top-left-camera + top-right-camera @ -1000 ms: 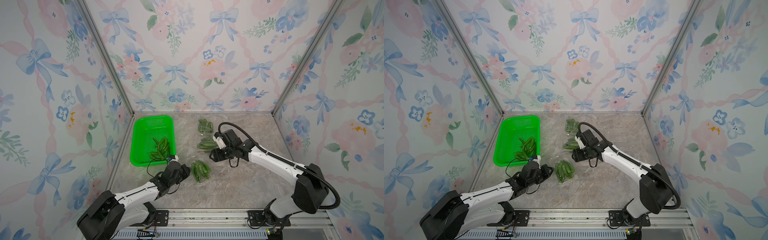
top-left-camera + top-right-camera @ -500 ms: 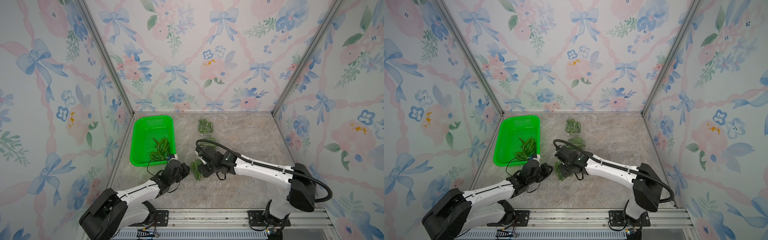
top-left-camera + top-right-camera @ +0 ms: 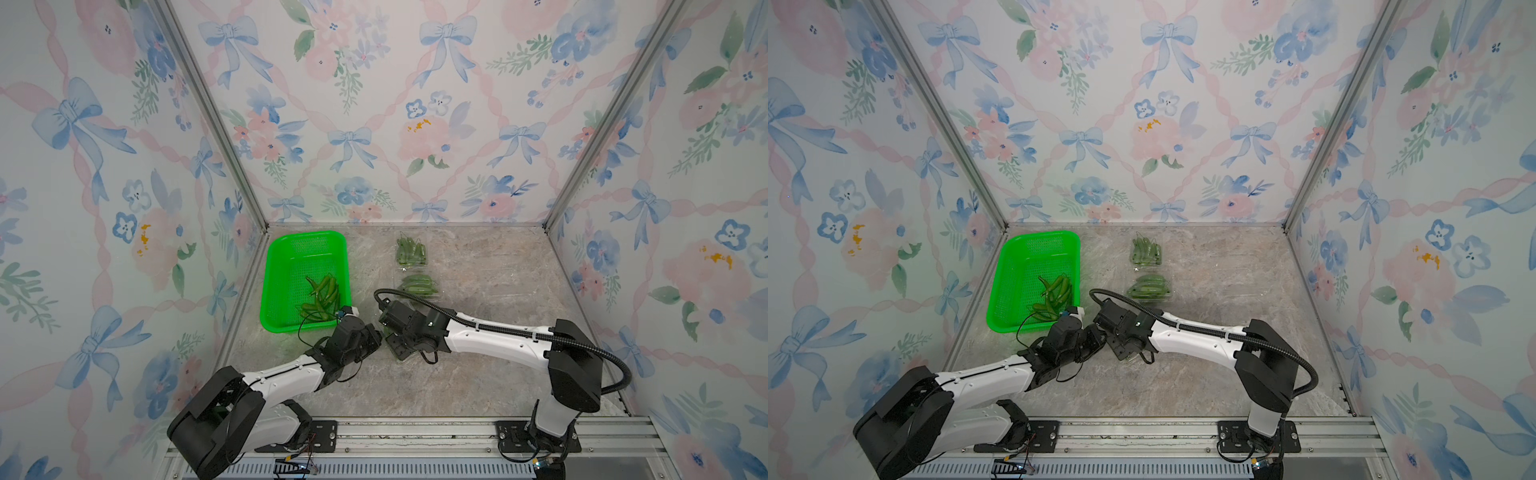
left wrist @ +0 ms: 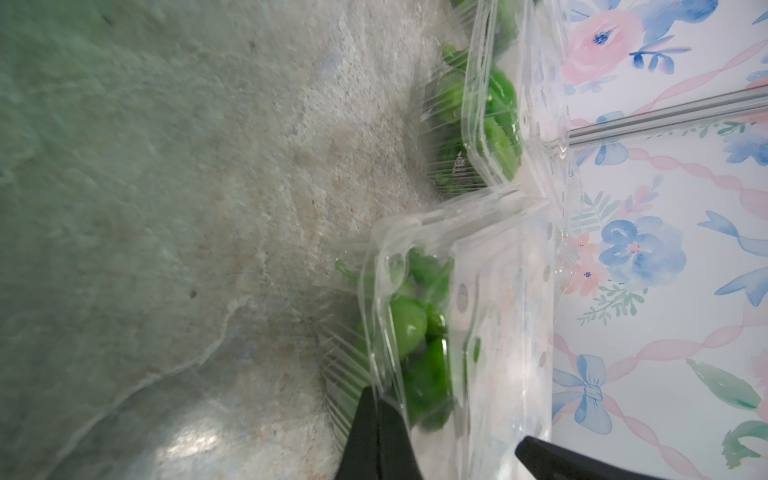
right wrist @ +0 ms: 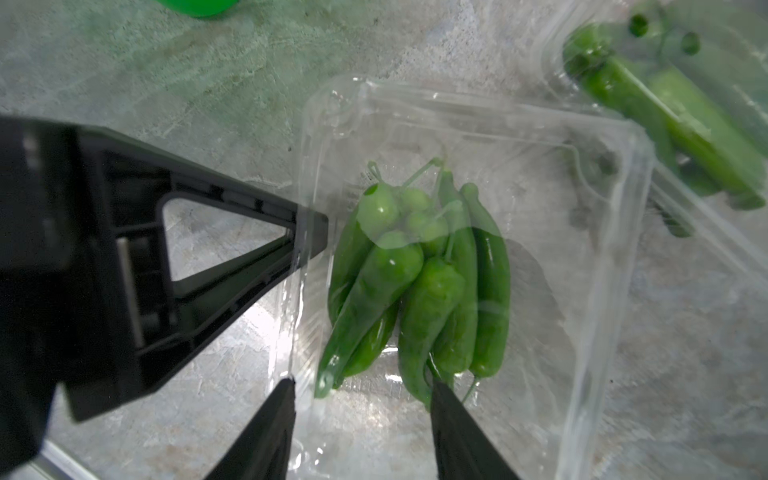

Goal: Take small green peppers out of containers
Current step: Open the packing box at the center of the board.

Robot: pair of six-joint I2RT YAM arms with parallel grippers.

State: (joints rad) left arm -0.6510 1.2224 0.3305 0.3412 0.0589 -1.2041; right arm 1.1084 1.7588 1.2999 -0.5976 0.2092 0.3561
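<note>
Left tool (image 5: 309, 232) is pinched shut on the rim of the nearest container (image 5: 582, 232). I'd hold that pin firm so the box sits flat on the tabletop (image 5: 685, 332). Right tool (image 5: 361, 386) hangs half open and empty, low over the peppers (image 5: 415, 282), with one finger right at their tips. I'd centre on a single pepper before closing. Farther back are the middle container (image 3: 417, 284) and the far container (image 3: 410, 251), both full. The green basket (image 3: 286, 266) is on the left arm's side.

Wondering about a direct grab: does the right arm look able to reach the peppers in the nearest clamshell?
Probably not yet. The right gripper hangs open directly over the peppers, but the clamshell seems closed over them; the left gripper only pinches its rim.
</note>
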